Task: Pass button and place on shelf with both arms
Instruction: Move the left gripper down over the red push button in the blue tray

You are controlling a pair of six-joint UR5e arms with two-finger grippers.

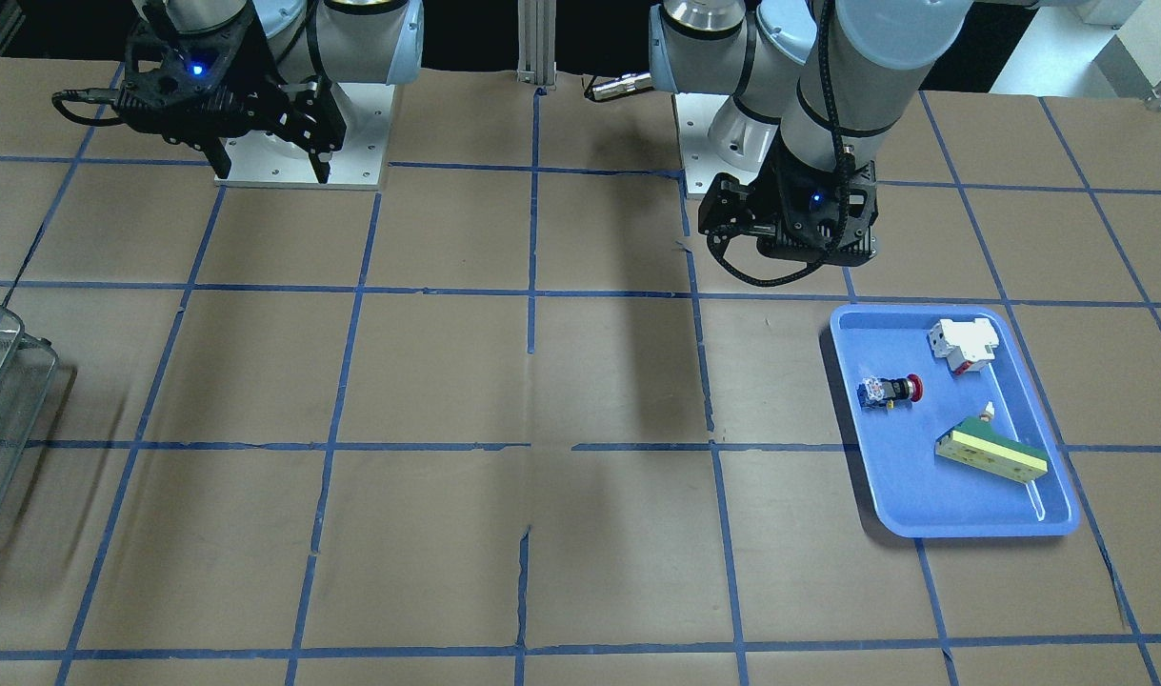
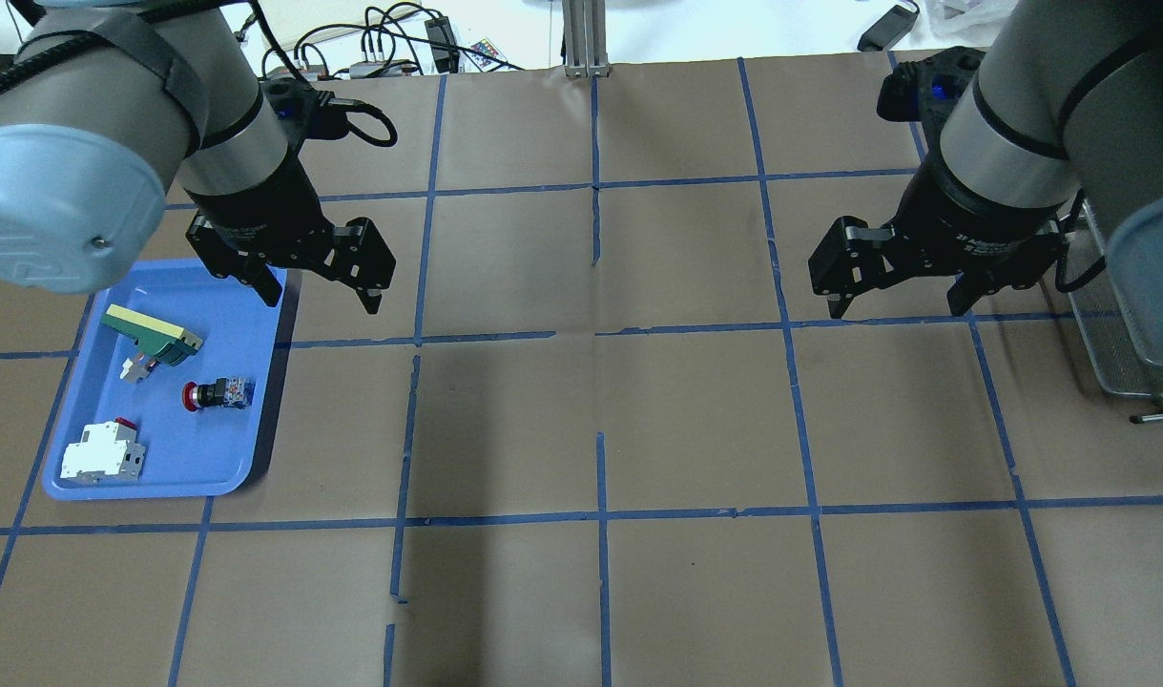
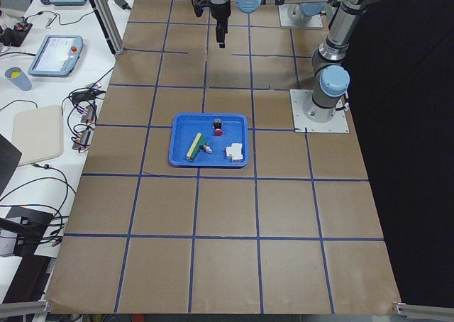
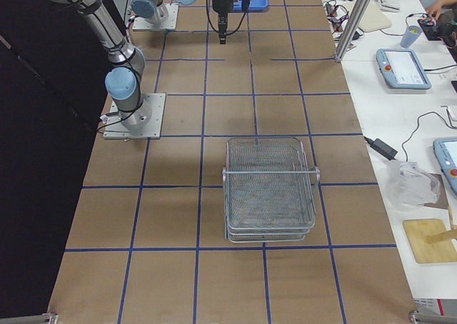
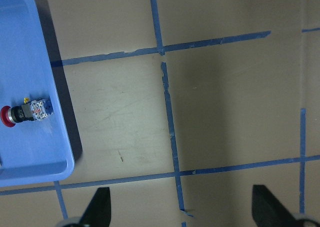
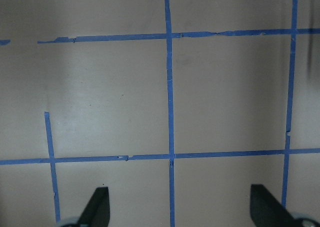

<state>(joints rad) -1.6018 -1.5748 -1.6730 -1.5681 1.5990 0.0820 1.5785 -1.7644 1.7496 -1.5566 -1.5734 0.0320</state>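
Note:
The button (image 2: 214,394), with a red head and black collar, lies on its side in the blue tray (image 2: 257,448). It also shows in the front view (image 1: 890,391) and at the left edge of the left wrist view (image 5: 25,112). My left gripper (image 2: 323,298) is open and empty. It hangs above the table just beyond the tray's far right corner, apart from the button. My right gripper (image 2: 896,307) is open and empty over bare table on the right. The wire-mesh shelf (image 4: 271,188) stands at the table's right end (image 2: 1115,324), beside the right arm.
In the tray, a white-and-red boxy switch (image 2: 102,456) and a yellow-green wedge block (image 2: 152,334) lie on either side of the button. Brown paper with blue tape grid lines covers the table (image 2: 600,429). Cables and devices lie beyond the far edge.

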